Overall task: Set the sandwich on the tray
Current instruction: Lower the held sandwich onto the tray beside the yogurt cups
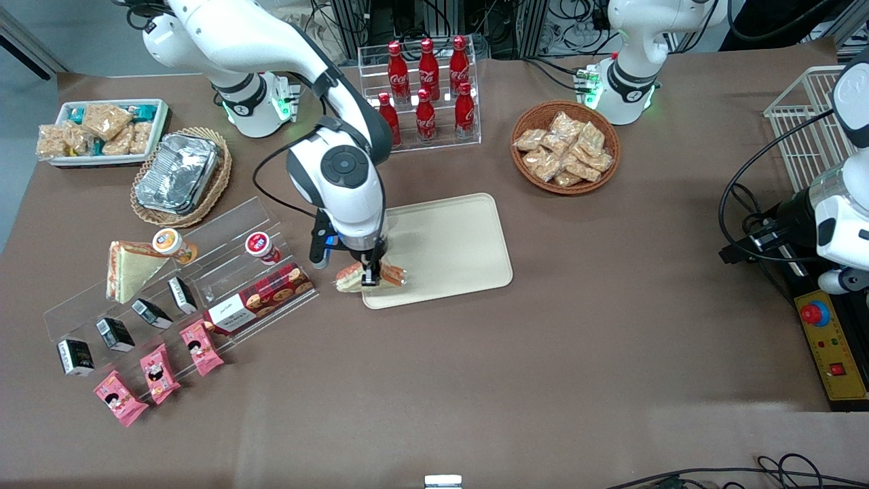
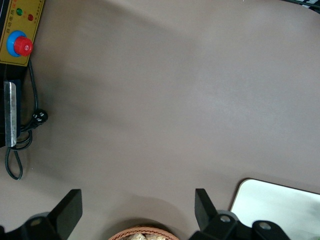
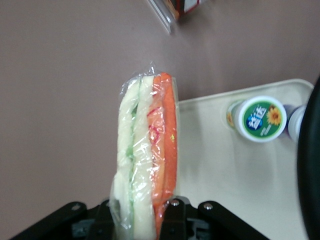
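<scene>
**Q:** Claw status?

**A:** My gripper (image 1: 371,274) is pinched on the sandwich (image 1: 370,276), a wrapped wedge. Wrist camera: fingers (image 3: 172,220) pressed against both faces of the wedge (image 3: 147,160), orange-red band on one side, pale bread and light filling on the other, clear wrap crinkled at the tip.

**Q:** Where is it relative to the tray?

**A:** Held at the tray (image 1: 448,248) corner nearest the front camera on my working arm's end, about 8 o'clock from the tray's middle. The wedge straddles the rim, part over cream surface, part over brown table (image 1: 475,380). Whether it touches the tray, I cannot tell.

**Q:** Neighbours?

**A:** Second sandwich wedge (image 1: 129,268) on the clear acrylic stand (image 1: 224,231), at 9 o'clock from me, well apart. Red-plaid biscuit box (image 1: 261,297) just beside my claw, same direction. Two small lidded cups (image 1: 175,246) on the stand. Cola bottles (image 1: 426,81) in a rack at 12 o'clock; wicker basket of snack packets (image 1: 565,146) at 2 o'clock; foil container (image 1: 178,173) at 10 o'clock.
</scene>
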Controlling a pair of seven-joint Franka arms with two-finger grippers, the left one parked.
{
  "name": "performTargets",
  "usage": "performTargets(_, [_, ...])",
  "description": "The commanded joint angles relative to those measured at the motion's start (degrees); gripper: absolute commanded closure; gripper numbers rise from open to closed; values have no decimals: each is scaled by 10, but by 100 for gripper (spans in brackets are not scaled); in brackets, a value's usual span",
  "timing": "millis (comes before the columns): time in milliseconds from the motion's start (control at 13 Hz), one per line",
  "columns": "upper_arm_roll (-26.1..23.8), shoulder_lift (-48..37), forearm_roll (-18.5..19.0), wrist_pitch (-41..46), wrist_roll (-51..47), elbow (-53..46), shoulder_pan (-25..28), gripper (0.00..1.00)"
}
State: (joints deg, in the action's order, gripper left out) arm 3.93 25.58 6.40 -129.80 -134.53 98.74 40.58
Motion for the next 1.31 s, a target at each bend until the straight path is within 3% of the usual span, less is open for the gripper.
performTargets(0, [7, 32, 53, -33, -84, -6, 35, 100])
performTargets(154, [6, 46, 107, -38, -157, -8, 55, 100])
performTargets(231, [6, 58, 116, -47, -175, -9, 67, 100])
performTargets(615, [8, 104, 131, -76, -247, -25, 121, 100])
performTargets(1077, [8, 153, 151, -96, -275, -63, 128, 100])
performTargets(1154, [9, 153, 151, -95, -272, -65, 123, 50])
performTargets(1231, [10, 151, 152, -95, -266, -70, 118, 8])
